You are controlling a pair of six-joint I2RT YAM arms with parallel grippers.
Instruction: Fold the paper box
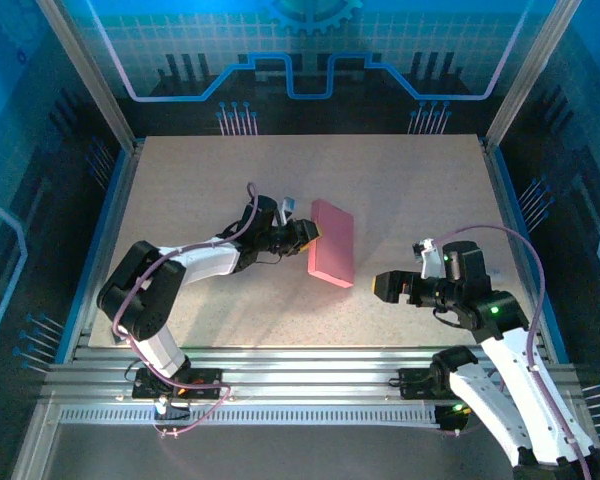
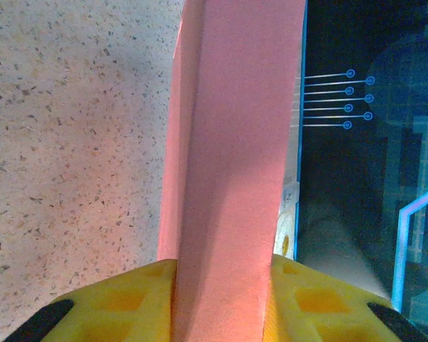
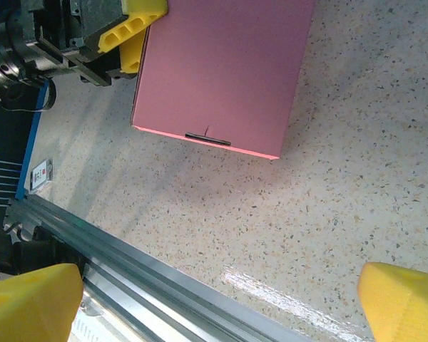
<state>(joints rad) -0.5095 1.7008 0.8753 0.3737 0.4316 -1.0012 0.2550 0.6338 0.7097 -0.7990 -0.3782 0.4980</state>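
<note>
text: none legible | small sticker [image 3: 41, 174] by rail [image 3: 153, 281] — print too tiny

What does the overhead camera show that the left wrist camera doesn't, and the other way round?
Overhead: the whole pink paper box as a slim rectangle, the left claw at its left edge, and the right claw open, apart from it. Left wrist: a close look at yellow fingers pinching the box's edge. Both: the pink box, the speckled table and the left claw gripping it.
</note>
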